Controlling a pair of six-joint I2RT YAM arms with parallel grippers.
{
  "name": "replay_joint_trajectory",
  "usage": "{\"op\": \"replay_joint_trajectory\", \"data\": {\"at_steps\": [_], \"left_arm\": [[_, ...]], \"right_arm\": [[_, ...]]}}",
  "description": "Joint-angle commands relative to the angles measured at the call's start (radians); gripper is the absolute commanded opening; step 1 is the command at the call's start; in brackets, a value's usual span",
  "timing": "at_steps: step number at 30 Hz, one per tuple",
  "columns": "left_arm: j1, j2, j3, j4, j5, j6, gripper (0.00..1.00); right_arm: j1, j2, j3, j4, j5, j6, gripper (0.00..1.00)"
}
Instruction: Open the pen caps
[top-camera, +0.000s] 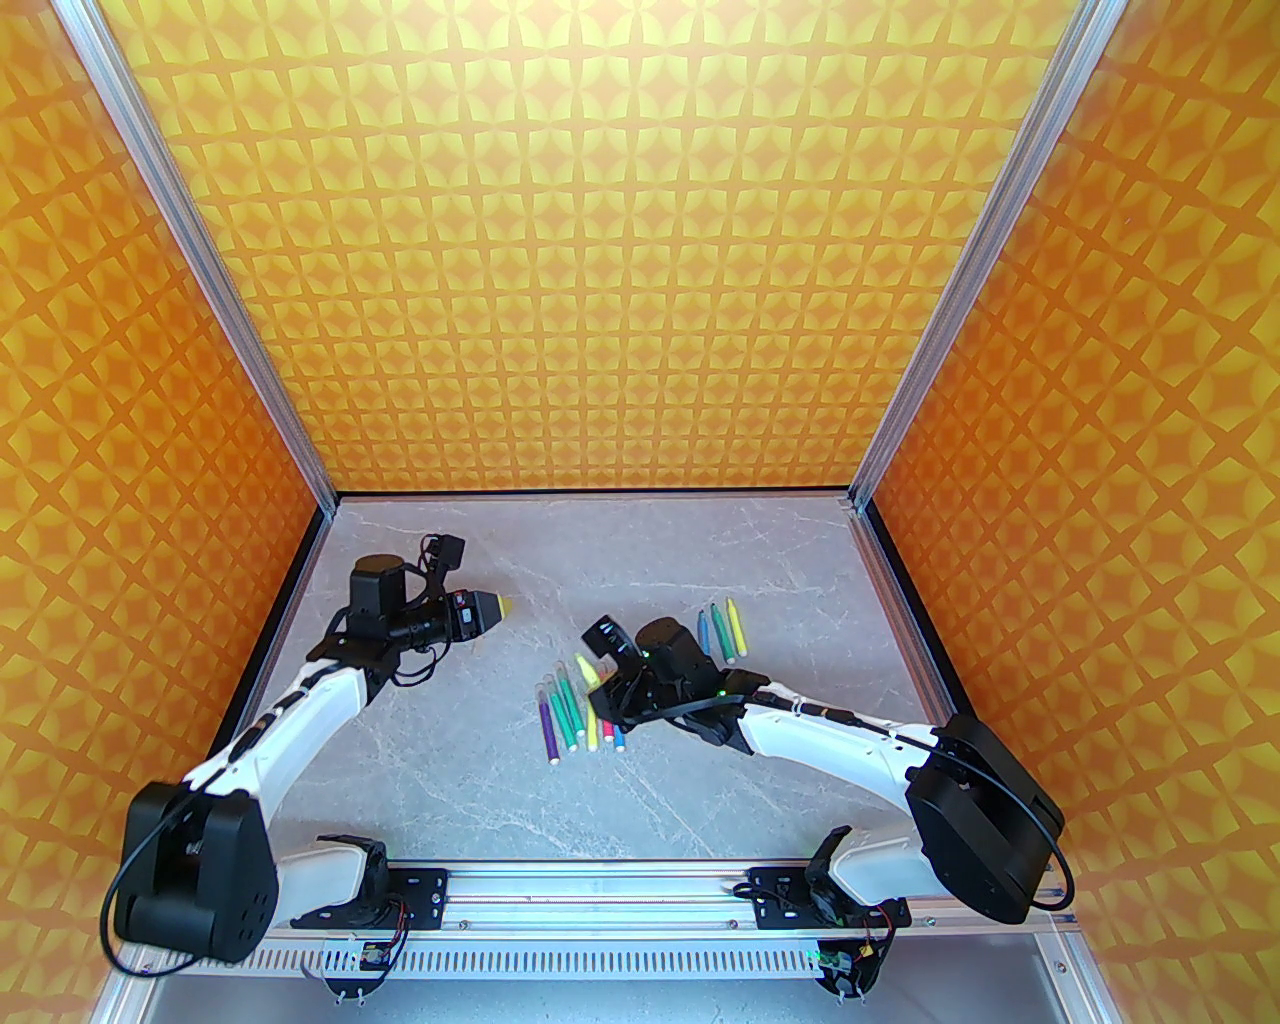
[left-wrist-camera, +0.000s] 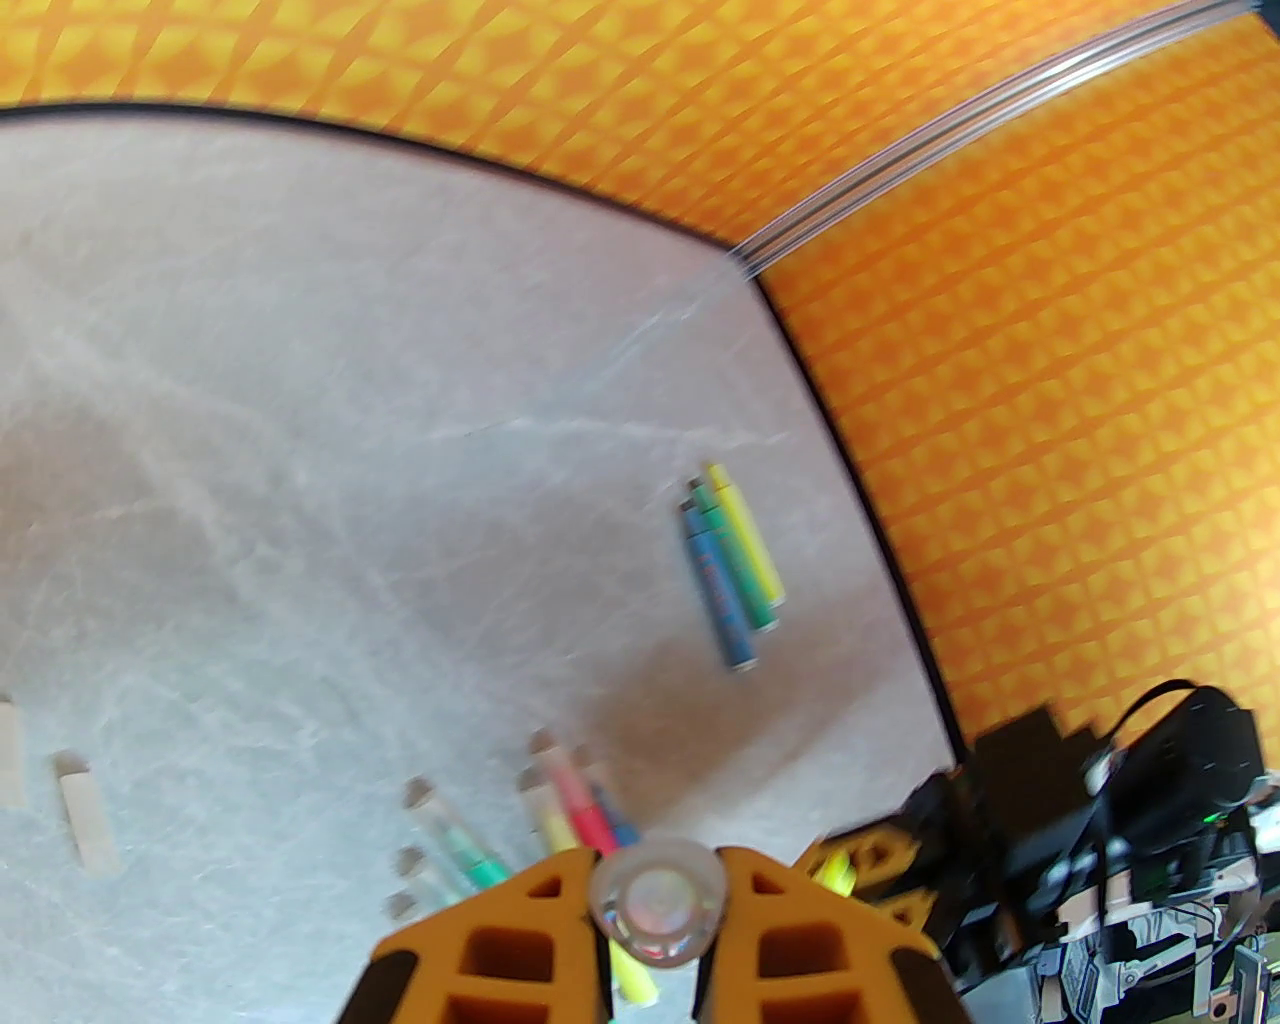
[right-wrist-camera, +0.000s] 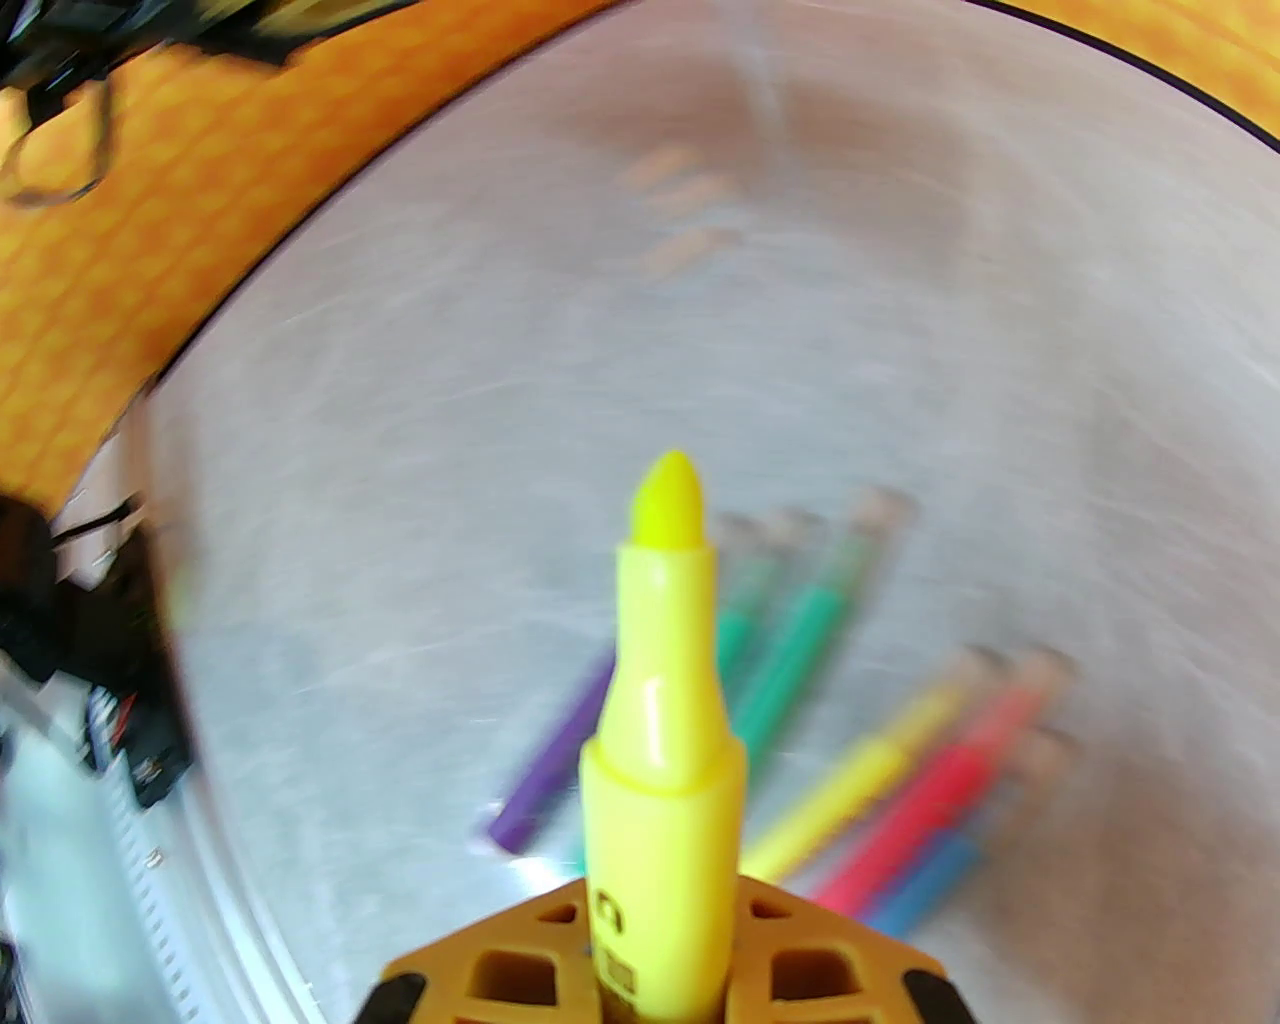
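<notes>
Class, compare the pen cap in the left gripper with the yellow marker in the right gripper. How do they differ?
The pen cap is clear; the yellow marker is opaque. The pen cap pokes out as a short stub; the yellow marker sticks out long, its pointed tip bare. Shared: each is clamped in a shut gripper, the left gripper and the right gripper.

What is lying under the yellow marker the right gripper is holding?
Below the held yellow marker in the right gripper, capped ones lie on the table: purple marker, two green markers, capped yellow marker, red marker, blue marker. Its barrel hides parts of the purple and green ones.
</notes>
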Motion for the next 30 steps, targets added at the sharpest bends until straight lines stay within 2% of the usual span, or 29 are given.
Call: {"op": "replay_joint_trajectory", "data": {"at_steps": [1,8,15,26,30], "left_arm": [[0.006,0.068,0.066,-0.147,-0.051,0.093,0.00],[-0.031,0.224,0.173,-0.359,-0.253,0.173,0.00],[-0.055,0.334,0.233,-0.475,-0.411,0.194,0.00],[-0.075,0.427,0.283,-0.530,-0.483,0.215,0.00],[-0.081,0.459,0.305,-0.547,-0.498,0.220,0.01]], "right_arm": [[-0.061,0.033,0.046,-0.057,0.135,0.055,0.00],[-0.166,0.137,0.142,-0.205,0.309,0.118,0.00],[-0.233,0.239,0.184,-0.276,0.385,0.191,0.00],[-0.238,0.350,0.239,-0.308,0.463,0.196,0.00],[-0.240,0.370,0.261,-0.325,0.472,0.192,0.06]]}}
